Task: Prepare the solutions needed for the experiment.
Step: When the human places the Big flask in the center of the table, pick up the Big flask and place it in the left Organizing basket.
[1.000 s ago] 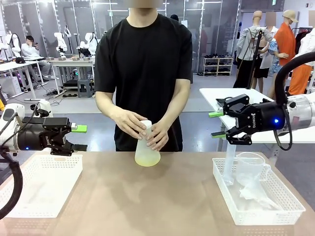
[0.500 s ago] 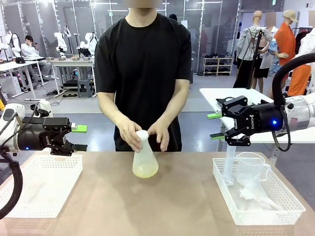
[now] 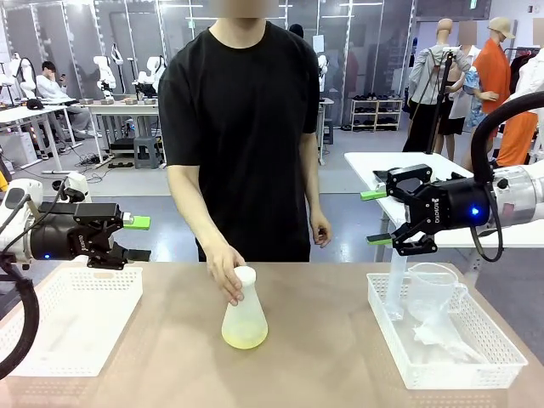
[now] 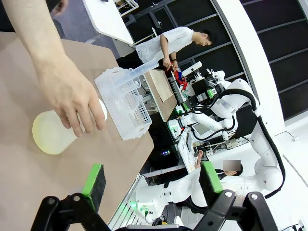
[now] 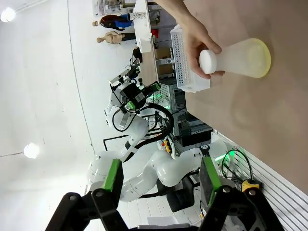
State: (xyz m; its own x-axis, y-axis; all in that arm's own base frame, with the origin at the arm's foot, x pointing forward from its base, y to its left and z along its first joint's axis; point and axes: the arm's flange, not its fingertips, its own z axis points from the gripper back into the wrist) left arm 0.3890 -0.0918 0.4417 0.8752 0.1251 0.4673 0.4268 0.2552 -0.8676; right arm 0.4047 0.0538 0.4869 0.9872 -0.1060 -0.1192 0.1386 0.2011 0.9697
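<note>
Solutions (image 3: 244, 337) - pale yellow pool in flask (image 3: 245, 308) base - now middle of table (image 3: 331, 361), slid nearer robot. One person's hand (image 3: 224, 269) on neck; other has let go. Likely offered for pickup. Left gripper (image 3: 140, 238) jaws apart, empty, unmoved - right gripper (image 3: 375, 218) jaws apart, slightly wider, empty.

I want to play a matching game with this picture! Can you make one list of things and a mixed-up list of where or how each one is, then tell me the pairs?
Things
1. translucent white plastic conical flask with pale yellow-green liquid
2. tall clear measuring cylinder
3. left black gripper with green pads
4. person's free hand

Where or how
A. open, in the air by the left white mesh basket
B. hanging at the person's side, holding nothing
C. on the tan table, a hand around its neck
D. inside the right white mesh basket

Pairs: 1-C, 2-D, 3-A, 4-B
</note>
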